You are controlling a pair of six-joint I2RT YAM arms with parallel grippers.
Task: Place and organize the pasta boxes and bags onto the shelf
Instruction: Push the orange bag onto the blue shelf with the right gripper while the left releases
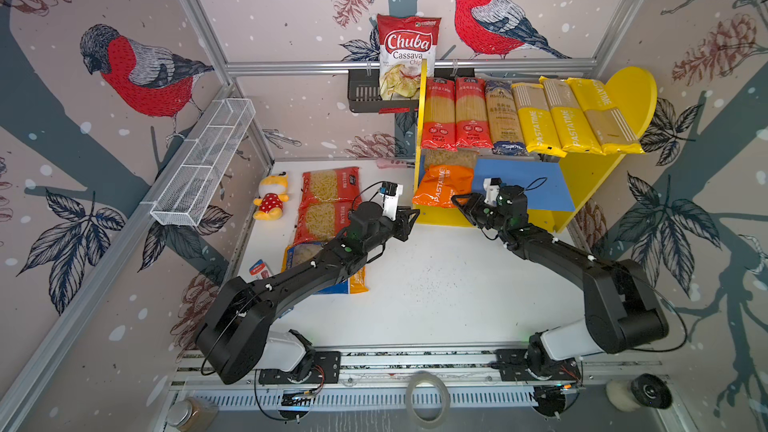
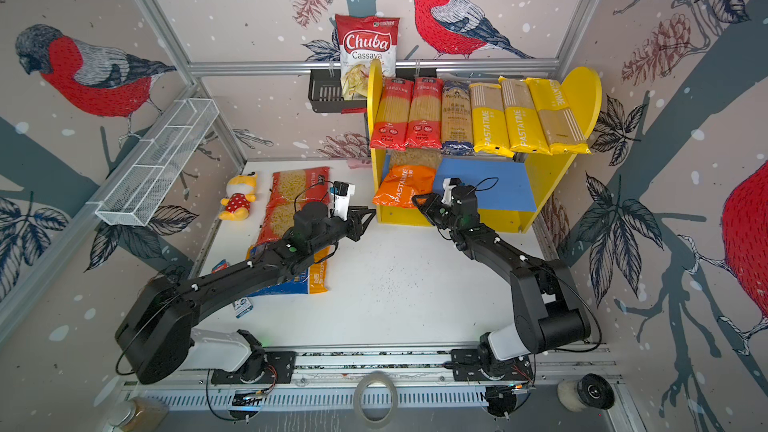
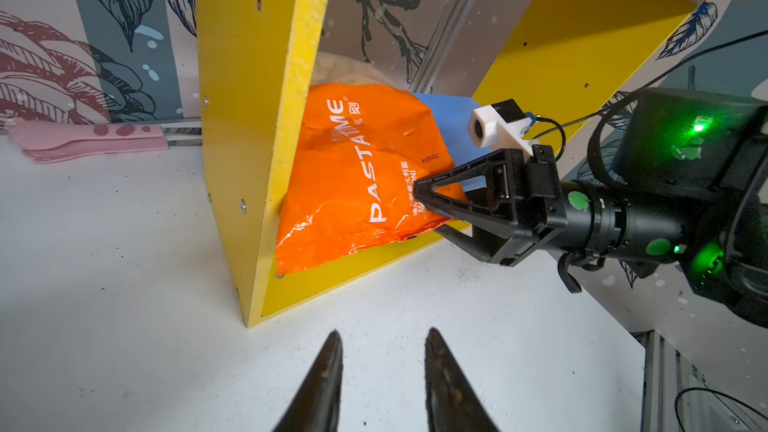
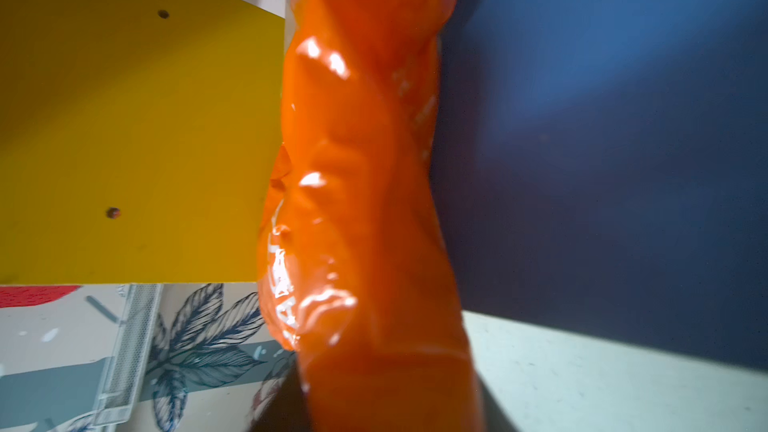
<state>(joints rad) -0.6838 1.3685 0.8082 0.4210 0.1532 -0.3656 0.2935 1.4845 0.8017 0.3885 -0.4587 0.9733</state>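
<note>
Orange bag [image 3: 353, 168]: crinkled, on shelf [image 1: 590, 176] blue board [image 1: 548, 184], against yellow side [image 3: 249, 118].
My right hand [image 3: 422, 203]: pinching it.
My left hand [image 3: 383, 332]: half-open, empty.

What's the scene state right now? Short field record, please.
shelf top: six long plastic spaghetti packs side by side; two red, one dark-blue, three yellow
blue lower board: orange plastic macaroni bag at its left end, overhanging the front
right gripper: closed on the orange bag's corner
left gripper: open, empty, above the white table
left on table: two red macaroni bags, blue-yellow bag under the left arm
</note>
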